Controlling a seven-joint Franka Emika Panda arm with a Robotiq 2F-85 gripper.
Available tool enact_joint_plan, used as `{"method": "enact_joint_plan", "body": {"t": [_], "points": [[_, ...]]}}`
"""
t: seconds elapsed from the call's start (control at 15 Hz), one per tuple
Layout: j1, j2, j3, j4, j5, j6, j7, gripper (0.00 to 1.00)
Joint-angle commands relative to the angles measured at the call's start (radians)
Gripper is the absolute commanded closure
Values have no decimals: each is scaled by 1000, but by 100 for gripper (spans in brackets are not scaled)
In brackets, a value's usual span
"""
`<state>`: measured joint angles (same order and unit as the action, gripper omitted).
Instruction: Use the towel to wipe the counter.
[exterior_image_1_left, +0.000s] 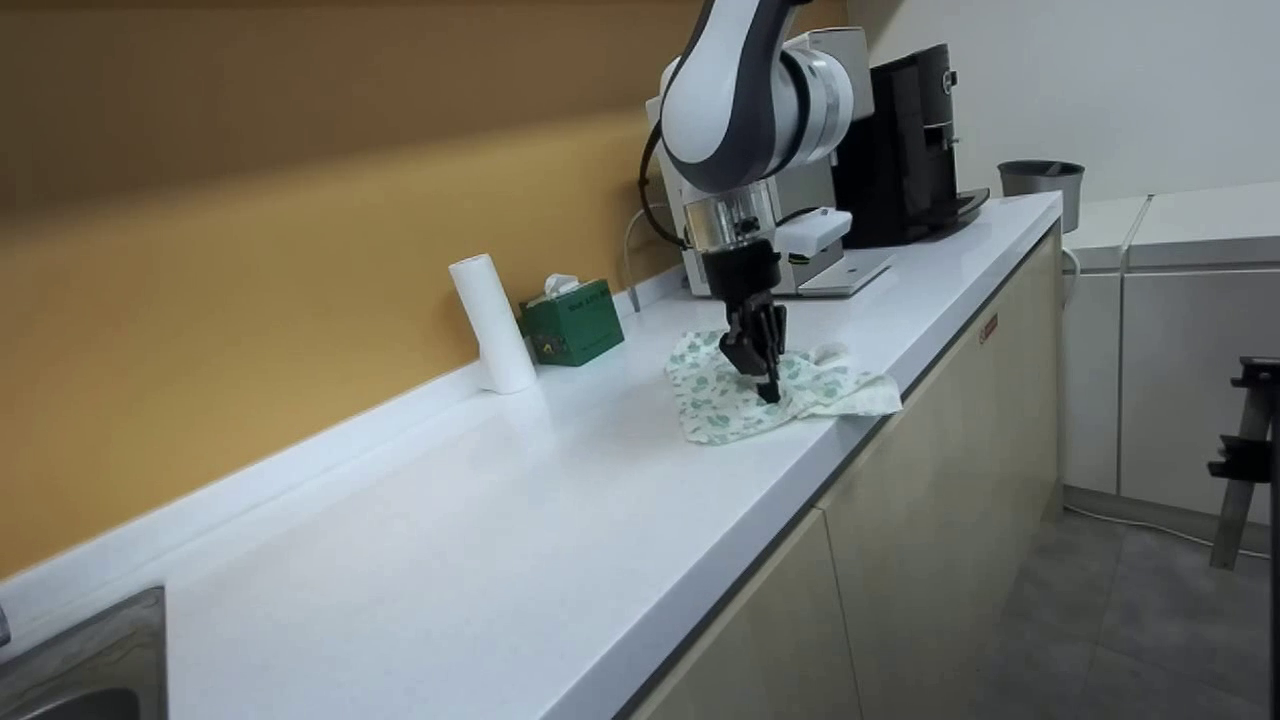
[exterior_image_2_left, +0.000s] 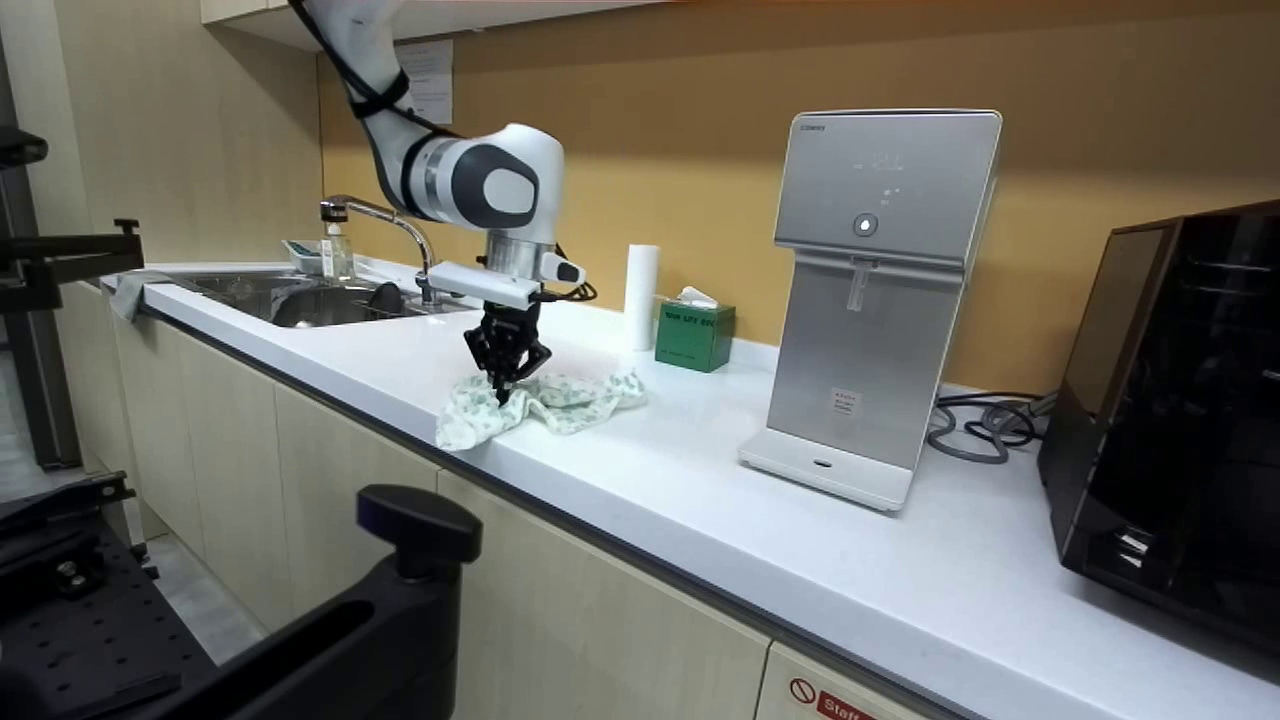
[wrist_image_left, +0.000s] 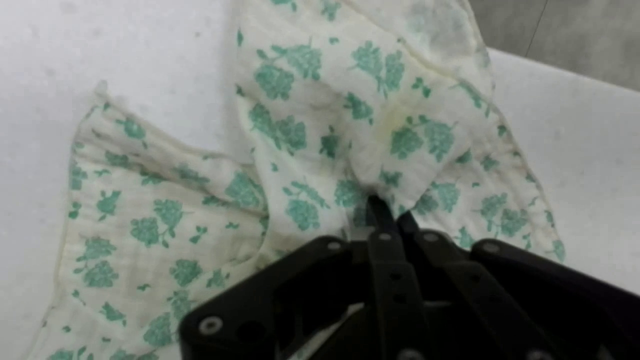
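Note:
The towel, thin white cloth with green flower prints, lies crumpled on the white counter in both exterior views, here (exterior_image_1_left: 715, 400) and here (exterior_image_2_left: 590, 400). One end hangs over the counter's front edge. The towel (wrist_image_left: 295, 130) fills much of the wrist view. My gripper points down into the towel's middle in both exterior views, here (exterior_image_1_left: 768, 390) and here (exterior_image_2_left: 502, 393). In the wrist view the gripper's (wrist_image_left: 392, 212) fingers are close together with a fold of towel pinched at the tips. The exact pinch is partly hidden by the fingers. The counter (exterior_image_1_left: 430, 540) shows around the towel.
A white paper roll (exterior_image_1_left: 495, 325) and a green tissue box (exterior_image_1_left: 575, 325) stand by the wall. A silver water dispenser (exterior_image_2_left: 870, 310) and a black machine (exterior_image_2_left: 1180, 430) stand further along. A sink (exterior_image_2_left: 320, 305) with a faucet (exterior_image_2_left: 400, 225) is at the other end.

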<state>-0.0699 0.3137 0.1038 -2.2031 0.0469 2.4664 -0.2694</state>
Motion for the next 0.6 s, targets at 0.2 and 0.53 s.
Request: {"method": "enact_joint_plan", "body": {"t": [0.2, 0.53], "points": [[71, 124, -13, 36, -52, 15, 40, 99], [102, 204, -28, 146, -104, -33, 75, 99]]}}
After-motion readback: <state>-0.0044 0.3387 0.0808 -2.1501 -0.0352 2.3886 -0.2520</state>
